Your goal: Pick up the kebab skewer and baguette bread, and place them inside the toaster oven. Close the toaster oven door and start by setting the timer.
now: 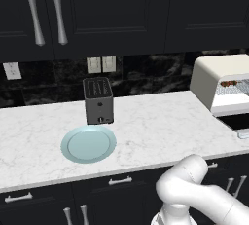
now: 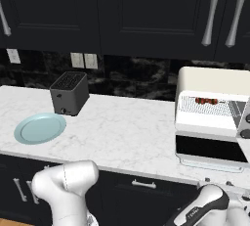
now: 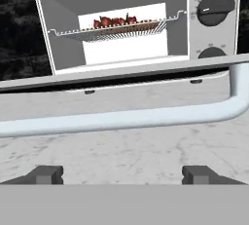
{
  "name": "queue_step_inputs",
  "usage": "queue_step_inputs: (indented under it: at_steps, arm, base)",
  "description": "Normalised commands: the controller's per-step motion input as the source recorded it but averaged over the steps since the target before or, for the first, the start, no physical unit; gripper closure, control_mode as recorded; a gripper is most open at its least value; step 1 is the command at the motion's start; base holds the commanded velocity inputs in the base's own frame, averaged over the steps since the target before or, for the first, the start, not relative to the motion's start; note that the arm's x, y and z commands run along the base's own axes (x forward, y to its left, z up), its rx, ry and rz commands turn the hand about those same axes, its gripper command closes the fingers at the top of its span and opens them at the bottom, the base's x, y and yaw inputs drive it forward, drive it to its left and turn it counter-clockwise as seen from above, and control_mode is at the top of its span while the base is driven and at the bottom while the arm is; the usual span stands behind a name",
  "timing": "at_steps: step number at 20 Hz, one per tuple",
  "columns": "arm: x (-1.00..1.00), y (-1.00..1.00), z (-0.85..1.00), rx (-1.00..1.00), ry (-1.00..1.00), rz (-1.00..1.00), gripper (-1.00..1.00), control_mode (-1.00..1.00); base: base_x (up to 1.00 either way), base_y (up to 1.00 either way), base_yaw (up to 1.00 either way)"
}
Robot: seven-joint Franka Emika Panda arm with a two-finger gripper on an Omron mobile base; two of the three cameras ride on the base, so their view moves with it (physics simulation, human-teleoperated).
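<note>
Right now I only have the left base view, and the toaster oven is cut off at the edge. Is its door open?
Observer: Yes. The toaster oven door is folded down flat in front of the opening.
Operator: Where's the gripper?
Observer: The gripper faces the door's handle bar, jaws wide open, holding nothing.
Operator: Can you see the knobs?
Observer: Yes, right of the opening. The upper knob has its white mark pointing left in the hand view.

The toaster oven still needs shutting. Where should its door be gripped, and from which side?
Grip the toaster oven door by its pale bar handle, which runs straight across the lowered door's free edge. Come from the front, below the bar, the open pincer straddling it mid-length.
</note>
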Motion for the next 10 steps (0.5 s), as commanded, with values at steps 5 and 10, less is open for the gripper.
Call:
queue_step_inputs:
  at_steps: [5, 10]
  arm:
    - [0.14, -0.18, -0.13, -0.04, 0.0, 0.0, -1.0, -1.0]
    - [0.07, -0.01, -0.05, -0.07, 0.0, -0.08, -1.0, -1.0]
  base:
    - [0.0, 0.0, 0.0]
    - [0.0, 0.0, 0.0]
